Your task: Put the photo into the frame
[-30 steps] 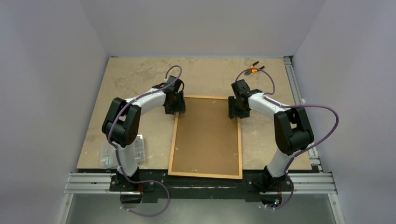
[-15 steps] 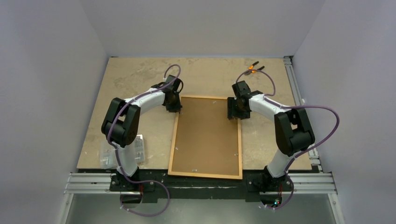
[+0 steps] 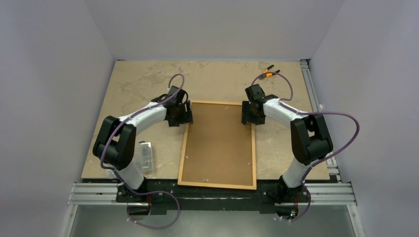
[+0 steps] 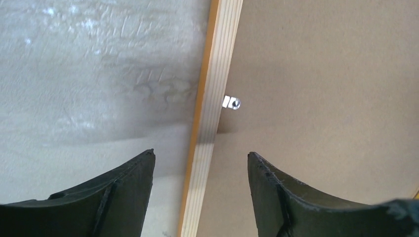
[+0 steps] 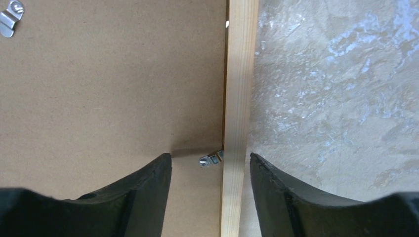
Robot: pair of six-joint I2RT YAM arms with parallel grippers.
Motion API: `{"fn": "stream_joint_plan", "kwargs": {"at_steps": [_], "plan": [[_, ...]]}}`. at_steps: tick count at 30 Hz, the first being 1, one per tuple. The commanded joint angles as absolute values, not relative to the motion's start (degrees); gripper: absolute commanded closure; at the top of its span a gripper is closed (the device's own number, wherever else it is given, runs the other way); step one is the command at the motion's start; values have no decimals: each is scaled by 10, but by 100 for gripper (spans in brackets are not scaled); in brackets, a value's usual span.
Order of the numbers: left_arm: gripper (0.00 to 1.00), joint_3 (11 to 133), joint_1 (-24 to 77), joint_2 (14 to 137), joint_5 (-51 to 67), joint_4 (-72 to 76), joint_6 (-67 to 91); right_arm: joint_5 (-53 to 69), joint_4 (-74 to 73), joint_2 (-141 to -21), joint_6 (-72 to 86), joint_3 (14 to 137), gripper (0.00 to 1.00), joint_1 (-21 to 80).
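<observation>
While the frame (image 3: 184, 148) lies face-down on the surface (image 3: 148, 84), backing board (image 3: 220, 143) in and photo unseen, we hold left gripper (image 4: 200, 154) and right gripper (image 5: 211, 157) open, empty, astride its side rails, clips (image 4: 231, 102) seemingly left to turn.

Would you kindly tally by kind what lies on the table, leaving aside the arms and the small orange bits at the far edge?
Frame: 1
Backing board: 1
Clear plastic packet: 1
Photo: 0 visible
Total: 3
</observation>
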State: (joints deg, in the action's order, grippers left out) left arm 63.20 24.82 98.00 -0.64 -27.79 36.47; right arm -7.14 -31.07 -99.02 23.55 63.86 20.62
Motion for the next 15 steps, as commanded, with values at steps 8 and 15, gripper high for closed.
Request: {"fn": "stream_joint_plan", "kwargs": {"at_steps": [8, 15], "plan": [[33, 546, 250, 908, 20, -241, 382, -127, -310, -1010, 260, 647, 54, 208], [34, 515, 250, 908, 26, -224, 386, -133, -306, -1026, 263, 641, 70, 203]]}}
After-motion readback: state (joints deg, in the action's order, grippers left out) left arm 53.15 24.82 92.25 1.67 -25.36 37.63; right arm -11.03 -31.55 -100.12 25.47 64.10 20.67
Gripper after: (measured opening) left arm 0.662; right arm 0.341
